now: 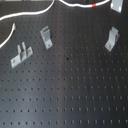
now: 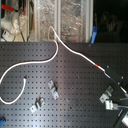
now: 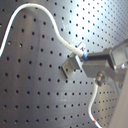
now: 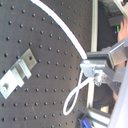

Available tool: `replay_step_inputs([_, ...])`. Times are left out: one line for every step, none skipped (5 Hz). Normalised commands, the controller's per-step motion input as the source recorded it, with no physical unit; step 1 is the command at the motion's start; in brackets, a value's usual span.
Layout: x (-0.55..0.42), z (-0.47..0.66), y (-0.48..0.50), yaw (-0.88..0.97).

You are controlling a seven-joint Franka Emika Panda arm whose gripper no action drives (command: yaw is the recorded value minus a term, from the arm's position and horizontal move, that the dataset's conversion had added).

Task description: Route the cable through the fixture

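Seen in the first exterior view: tool (image 1: 117, 5) at the top edge, just right of the red band (image 1: 96, 5) on the cable (image 1: 85, 5); fixture (image 1: 111, 39) well apart on the table (image 1: 70, 95), upright, top leaning to the first exterior view's right. In the second exterior view, fixture (image 2: 106, 98) near the tool (image 2: 114, 77), cable (image 2: 75, 50) slanting up-left from it. In the first wrist view, tool (image 3: 84, 54) closed narrowly on the cable (image 3: 61, 39). Same grip in the second wrist view: tool (image 4: 89, 67), cable (image 4: 60, 25) looping beside it.
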Motion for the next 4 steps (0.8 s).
replay_step_inputs([-0.009, 0.00, -0.011, 0.00])
replay_step_inputs([-0.006, 0.16, -0.006, 0.13])
replay_step_inputs([-0.123, 0.21, 0.094, 0.87])
replay_step_inputs([-0.033, 0.23, 0.032, 0.97])
